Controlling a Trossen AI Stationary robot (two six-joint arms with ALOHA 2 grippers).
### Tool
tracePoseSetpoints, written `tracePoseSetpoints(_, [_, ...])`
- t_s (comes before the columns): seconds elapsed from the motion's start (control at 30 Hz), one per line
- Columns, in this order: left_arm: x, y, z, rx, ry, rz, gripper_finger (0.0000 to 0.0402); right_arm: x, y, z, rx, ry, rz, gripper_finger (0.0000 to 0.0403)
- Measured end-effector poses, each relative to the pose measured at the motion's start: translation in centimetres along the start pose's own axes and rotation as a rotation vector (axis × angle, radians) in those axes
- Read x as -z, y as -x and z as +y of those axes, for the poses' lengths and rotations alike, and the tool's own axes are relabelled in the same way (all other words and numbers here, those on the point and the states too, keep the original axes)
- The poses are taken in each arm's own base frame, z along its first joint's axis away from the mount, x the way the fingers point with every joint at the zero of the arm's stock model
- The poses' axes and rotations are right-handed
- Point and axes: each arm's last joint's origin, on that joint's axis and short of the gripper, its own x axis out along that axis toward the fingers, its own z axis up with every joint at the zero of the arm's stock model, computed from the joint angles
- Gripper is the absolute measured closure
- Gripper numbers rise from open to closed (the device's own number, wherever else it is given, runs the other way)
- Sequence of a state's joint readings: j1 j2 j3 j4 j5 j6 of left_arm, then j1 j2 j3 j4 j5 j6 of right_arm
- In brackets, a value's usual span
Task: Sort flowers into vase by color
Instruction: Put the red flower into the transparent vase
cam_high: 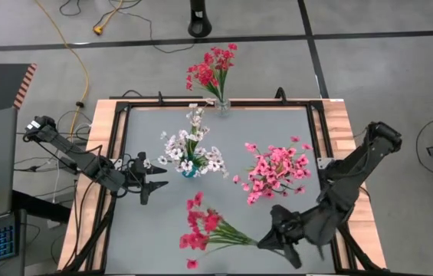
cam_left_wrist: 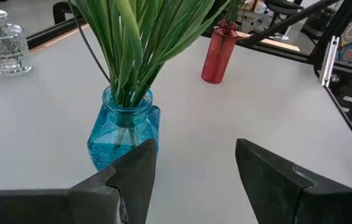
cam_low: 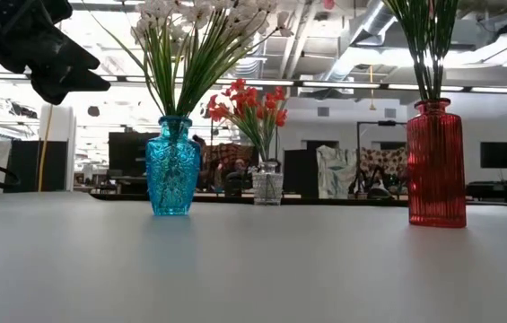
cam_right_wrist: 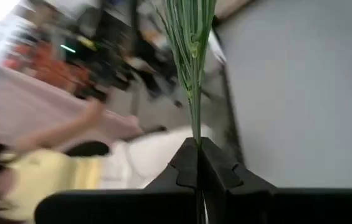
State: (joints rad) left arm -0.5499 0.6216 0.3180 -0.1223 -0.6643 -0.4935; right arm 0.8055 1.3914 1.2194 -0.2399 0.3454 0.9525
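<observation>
Surface: a smooth pale grey tabletop [cam_high: 224,153] in a black frame with light wooden side boards.
Room: grey floor with a yellow cable [cam_high: 78,46] at the far left; in the low view, an open workshop with ceiling ducts, screens and draped chairs beyond the table.
Blue vase: a turquoise cut-glass vase [cam_low: 172,166] near the table's middle, holding the white-blossomed sprigs [cam_high: 191,146].
Clear vase: a small clear glass vase [cam_low: 267,187] at the far edge, with a bunch of red-blossomed sprigs [cam_high: 211,67].
Red vase: a tall ribbed red glass vase [cam_low: 436,161] to the right, carrying the pink-blossomed sprigs [cam_high: 276,170].
Right gripper [cam_high: 266,241]: at the near right, fingers pinched tight on the thin green stems of a loose red sprig [cam_high: 201,228] — its blossoms point left over the tabletop.
Left gripper [cam_high: 155,179]: at the left, just beside the blue vase, fingers partly open with nothing between them.
</observation>
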Motion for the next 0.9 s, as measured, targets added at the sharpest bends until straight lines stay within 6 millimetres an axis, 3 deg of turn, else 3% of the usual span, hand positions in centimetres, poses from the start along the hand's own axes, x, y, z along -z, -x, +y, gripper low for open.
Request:
tracePoseSetpoints(0.17, [0.0,0.0,0.0,0.001,0.000,0.000,0.0194,-2.5,2.7,1.8,-0.188,0.041,-0.149,0.0371])
tracePoseSetpoints(0.33, [0.0,0.0,0.0,0.000,0.000,0.000,0.0194,-4.2,5.6,2.4,-0.269,0.098,-0.248,0.0370])
tracePoseSetpoints(0.63, [-0.2,0.0,-0.1,0.010,0.006,-0.019,0.0194,-8.2,9.4,1.3,-0.231,0.297,-0.489,0.0369])
tracePoseSetpoints(0.77, [-0.4,0.0,-0.2,0.016,-0.009,-0.032,0.0194,-10.1,11.3,0.9,-0.242,0.491,-0.612,0.0372])
tracePoseSetpoints(0.9, [-0.6,0.0,-0.3,0.043,0.001,-0.044,0.0194,-11.8,12.4,0.1,-0.145,0.665,-0.738,0.0371])
